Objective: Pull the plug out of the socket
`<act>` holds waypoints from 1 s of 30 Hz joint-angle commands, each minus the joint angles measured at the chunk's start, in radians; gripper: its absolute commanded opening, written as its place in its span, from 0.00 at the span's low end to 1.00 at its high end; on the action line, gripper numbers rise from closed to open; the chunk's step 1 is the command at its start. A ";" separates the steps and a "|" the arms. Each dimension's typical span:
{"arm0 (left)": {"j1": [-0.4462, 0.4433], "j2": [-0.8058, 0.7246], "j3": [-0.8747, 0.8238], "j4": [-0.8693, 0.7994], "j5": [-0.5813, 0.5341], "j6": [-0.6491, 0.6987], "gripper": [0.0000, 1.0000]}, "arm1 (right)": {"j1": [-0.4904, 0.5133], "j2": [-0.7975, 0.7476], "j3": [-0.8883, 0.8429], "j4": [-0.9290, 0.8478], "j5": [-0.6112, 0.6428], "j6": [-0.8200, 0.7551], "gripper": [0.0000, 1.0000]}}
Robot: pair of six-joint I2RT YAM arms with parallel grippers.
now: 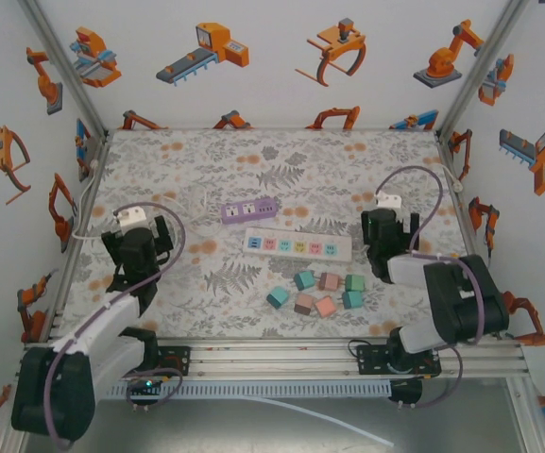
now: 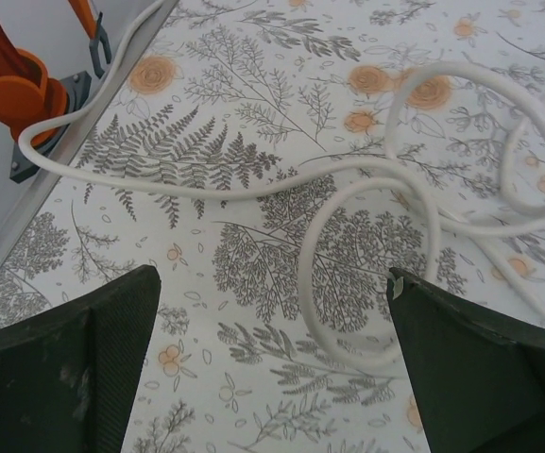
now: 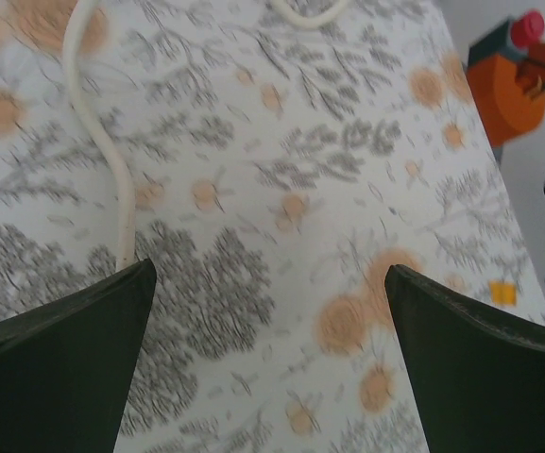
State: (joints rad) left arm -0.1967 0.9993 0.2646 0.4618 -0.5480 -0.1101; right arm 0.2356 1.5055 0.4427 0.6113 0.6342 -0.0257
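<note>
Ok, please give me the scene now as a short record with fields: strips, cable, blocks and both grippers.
purple strip: mid table, behind the white strip
white strip: centre
blocks: loose cluster in front of the white strip
white cable: looped on the left side
left gripper: open, above a cable loop, holding nothing
right gripper: open, over bare table, holding nothing

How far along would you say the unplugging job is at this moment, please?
Done, it seems: from above, neither the purple strip nor the white strip carries a plug. In hand: nothing; the left tool and right tool both stand open, the left above loose white cable, the right over bare table. Left: probably just drawing the arms back.
</note>
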 commanded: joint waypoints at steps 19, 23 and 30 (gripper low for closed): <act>0.171 0.541 0.130 0.399 0.409 0.050 0.97 | -0.232 0.034 -0.090 0.312 -0.367 0.125 0.99; 0.168 0.538 0.144 0.367 0.425 0.061 0.97 | -0.232 0.038 -0.082 0.308 -0.370 0.124 0.99; 0.168 0.540 0.142 0.373 0.425 0.062 0.97 | -0.231 0.039 -0.081 0.309 -0.399 0.110 0.99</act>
State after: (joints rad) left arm -0.0257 1.5414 0.3908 0.8421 -0.1387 -0.0654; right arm 0.0067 1.5391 0.3569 0.8734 0.2493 0.0780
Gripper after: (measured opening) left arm 0.973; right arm 0.992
